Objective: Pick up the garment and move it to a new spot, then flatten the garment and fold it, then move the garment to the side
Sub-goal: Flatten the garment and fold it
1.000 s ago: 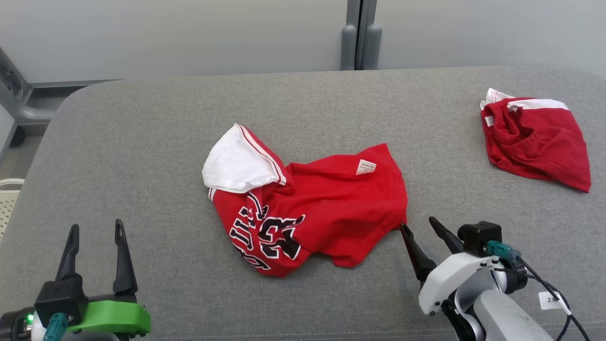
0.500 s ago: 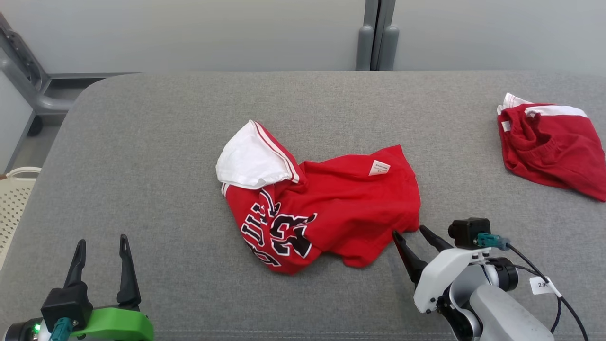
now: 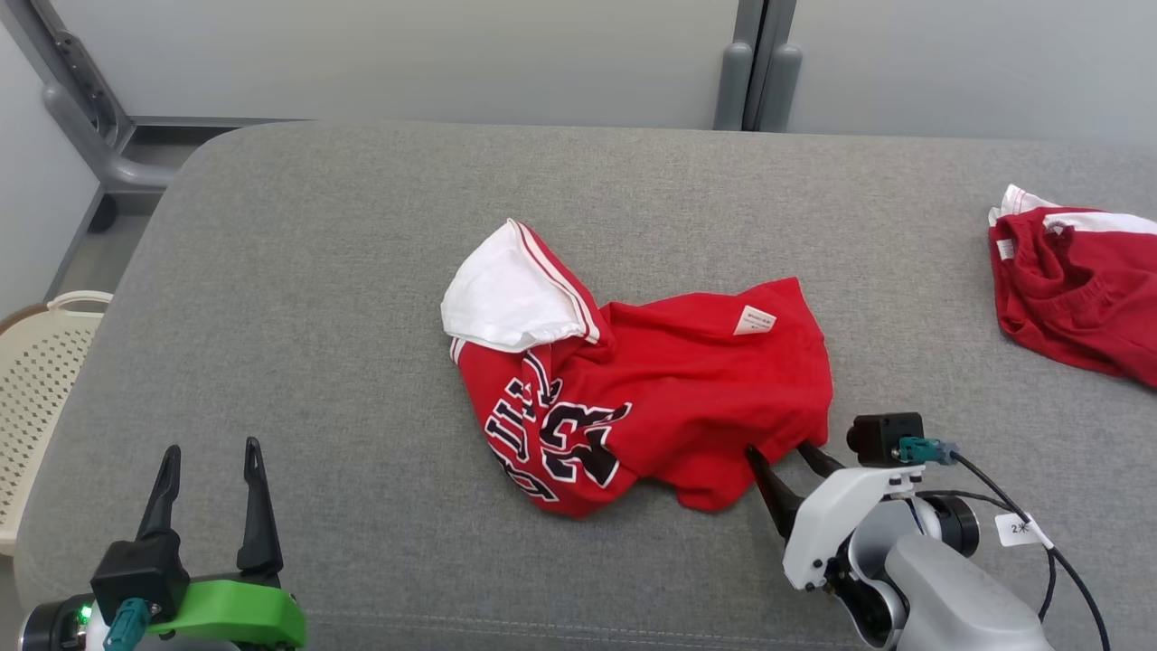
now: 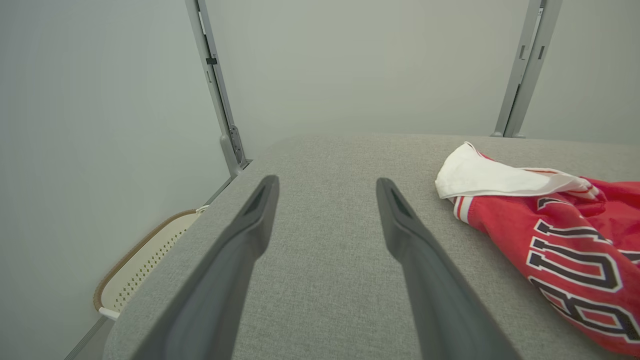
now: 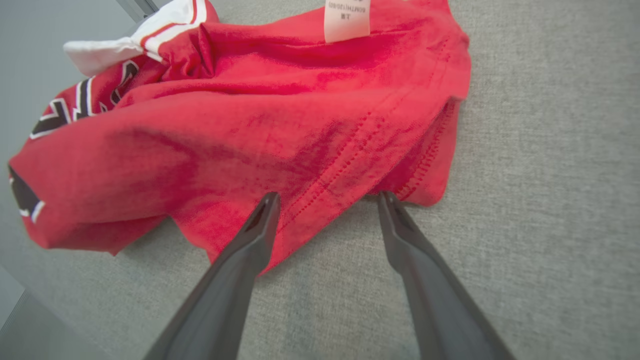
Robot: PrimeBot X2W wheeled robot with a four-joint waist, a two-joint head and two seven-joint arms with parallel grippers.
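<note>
Table [image 3: 316,271]: broad, round-cornered, covered in grey woven fabric.

Garment [image 3: 669,398]: red jersey shirt with one white sleeve edged in red stripes and bold black-and-white lettering. Crumpled and unfolded, at the middle of the table. White sleeve toward the table's far left, lettering toward the table's near edge.

Label [image 3: 755,320]: small white sewn tag with fine print, on the upturned red cloth, on the side facing the table's far edge.

Left gripper [image 3: 210,450]: two long dark fingers on a green mount. Jaws spread wide, empty. Over the table's near left corner, well apart from the garment.

Right gripper [image 3: 779,449]: two long dark fingers on a pale wrist. Jaws spread wide, gripping nothing. By the table's near edge, right of middle, fingertips at the garment's lower right corner. In the right wrist view, stitched hem [image 5: 350,170] between the two fingertips; contact with the cloth not determinable.

Second garment [image 3: 1076,289]: bunched red cloth with white trim, at the table's right side.

Basket [image 3: 45,362]: cream perforated plastic, beyond the table's left edge.
</note>
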